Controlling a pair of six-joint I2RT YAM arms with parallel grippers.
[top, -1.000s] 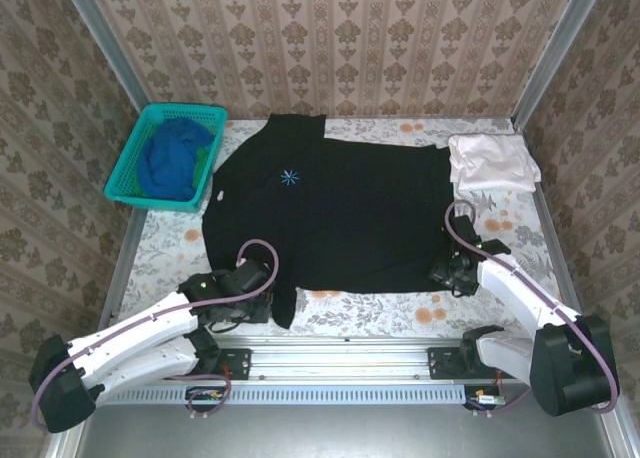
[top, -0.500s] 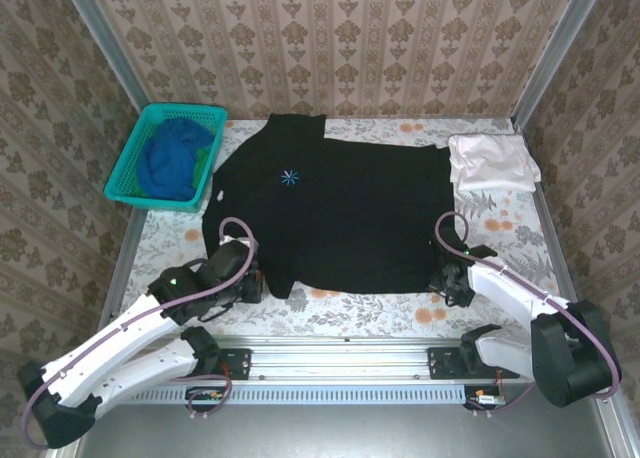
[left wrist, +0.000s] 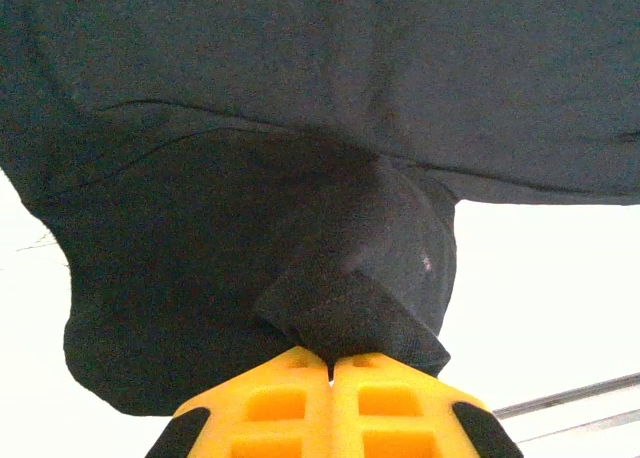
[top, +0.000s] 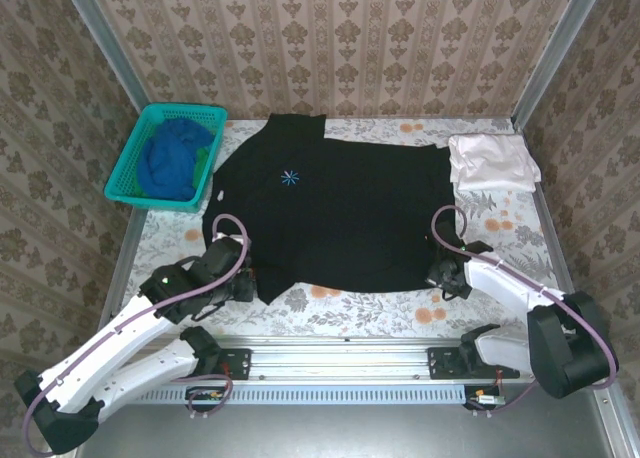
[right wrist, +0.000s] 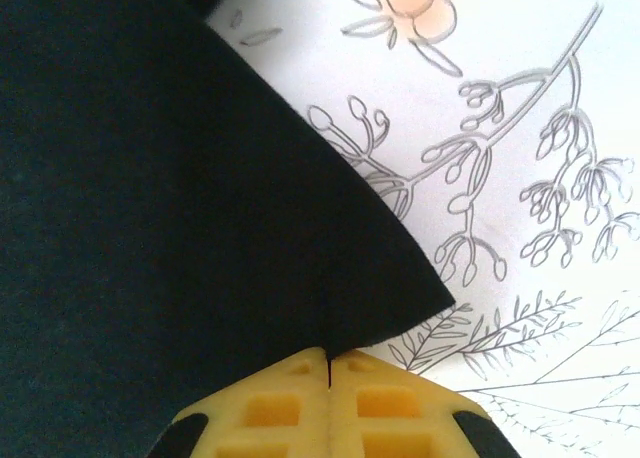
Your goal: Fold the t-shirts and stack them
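Along near hem of black t-shirt [top: 340, 213], left pincer [left wrist: 330, 366] still pinching cloth, right pincer [right wrist: 328, 360] newly clamped on corner

A robot lab cell dressed as a home is indicated: a table [top: 505, 233] laid with floral cloth is boxed in by wallpapered panels [top: 380, 48] framed in aluminium posts [top: 563, 48], and two arms are bolted to a rail [top: 340, 363].

The black t-shirt [top: 340, 213] is soft, matt cloth, and so are the pale t-shirt [top: 492, 161] and the blue t-shirt [top: 170, 160]; the teal mesh basket [top: 125, 168] is slightly glossy plastic. My left tool [left wrist: 330, 366] and right tool [right wrist: 328, 363] are smooth, matt yellow plastic. The bench [top: 400, 313] has a smooth flower-printed covering, fronted by a dull metal rail [top: 340, 363].
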